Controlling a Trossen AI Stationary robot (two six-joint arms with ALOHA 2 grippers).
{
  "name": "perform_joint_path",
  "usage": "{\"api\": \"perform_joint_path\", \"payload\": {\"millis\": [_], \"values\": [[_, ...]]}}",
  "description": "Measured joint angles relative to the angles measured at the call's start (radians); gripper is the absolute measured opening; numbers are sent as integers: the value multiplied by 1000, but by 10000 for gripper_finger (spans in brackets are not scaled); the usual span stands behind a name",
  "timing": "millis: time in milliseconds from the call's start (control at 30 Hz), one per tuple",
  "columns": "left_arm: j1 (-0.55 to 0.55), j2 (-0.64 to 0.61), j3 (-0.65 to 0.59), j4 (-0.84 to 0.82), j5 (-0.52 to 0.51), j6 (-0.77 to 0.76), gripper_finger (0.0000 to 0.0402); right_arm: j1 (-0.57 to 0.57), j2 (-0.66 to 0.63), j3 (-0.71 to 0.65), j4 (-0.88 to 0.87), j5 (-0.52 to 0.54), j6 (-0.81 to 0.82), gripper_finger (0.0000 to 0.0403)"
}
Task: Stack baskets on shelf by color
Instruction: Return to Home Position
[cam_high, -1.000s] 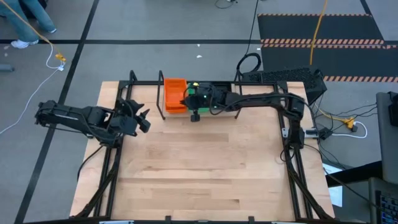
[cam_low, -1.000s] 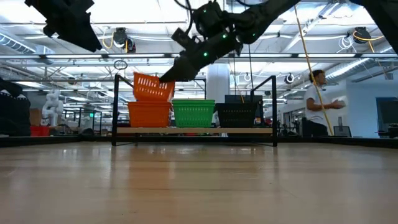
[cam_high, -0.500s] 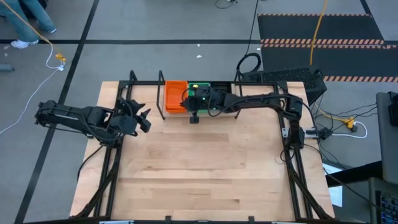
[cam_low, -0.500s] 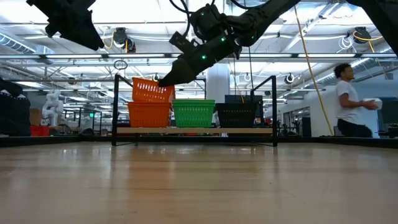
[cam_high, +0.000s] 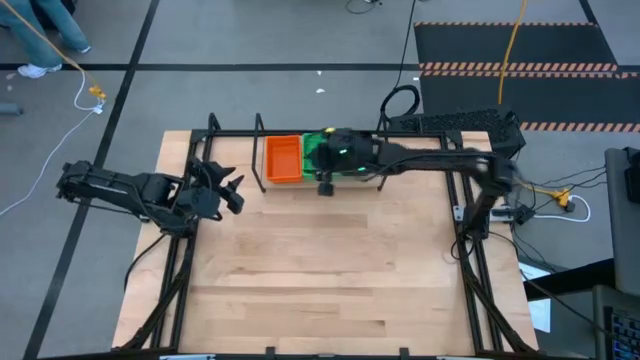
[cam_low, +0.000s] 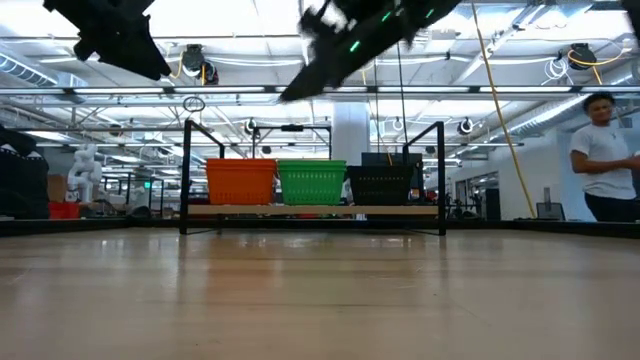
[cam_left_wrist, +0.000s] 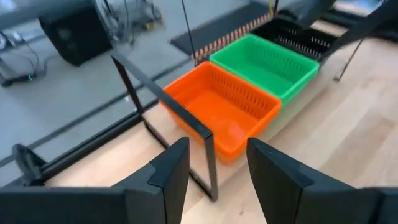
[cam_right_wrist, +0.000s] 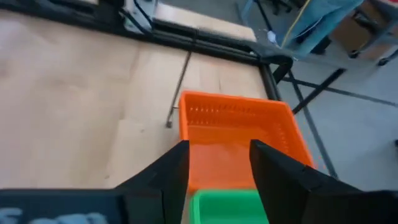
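On the shelf (cam_low: 310, 210) at the table's far edge stand an orange basket (cam_low: 241, 181), a green basket (cam_low: 311, 181) and a black basket (cam_low: 380, 185), side by side on their bases. My right gripper (cam_right_wrist: 221, 171) hovers open and empty above the green basket (cam_right_wrist: 224, 208), looking down on the orange basket (cam_right_wrist: 236, 130); in the low view the right gripper (cam_low: 300, 88) is well above the shelf. My left gripper (cam_left_wrist: 214, 180) waits open over the table's left side (cam_high: 225, 190), facing the orange basket (cam_left_wrist: 224, 112).
Black hoop uprights (cam_low: 187, 175) (cam_low: 441, 175) frame the shelf ends. The wooden tabletop (cam_high: 320, 280) spreads bare in front of the shelf. A person (cam_low: 605, 150) walks in the room behind, and a dark case (cam_high: 450, 125) lies at the far right corner.
My right gripper has lowered a tilted orange basket onto the orange one on the shelf, opened and let go. It has then risen and drawn back toward the table's right. The basket now sits level, nested in the one below it.
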Motion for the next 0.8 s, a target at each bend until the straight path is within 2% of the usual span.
{"api": "perform_joint_path", "payload": {"millis": [67, 133, 267, 400, 467, 633, 800], "values": [[-26, 0, -55, 87, -54, 5, 161, -5, -112, -49, -57, -50, 25, 162], [-49, 2, -125, 205, -91, 41, 161, -8, -234, -144, -22, -123, 53, 154], [-78, 2, -269, 487, -113, 168, 161, -2, -472, -445, 161, -203, 156, 130], [-82, 1, -349, 685, -84, 304, 161, 21, -685, -752, 377, -204, 251, 109], [-82, 1, -371, 761, -83, 374, 161, 27, -784, -860, 421, -208, 280, 100], [-61, -21, -469, 969, -82, 591, 161, 16, -1033, -1005, 355, -343, 282, 81], [-6, -88, -628, 1197, -24, 637, 161, 16, -1230, -1091, 350, -387, 281, 72]]}}
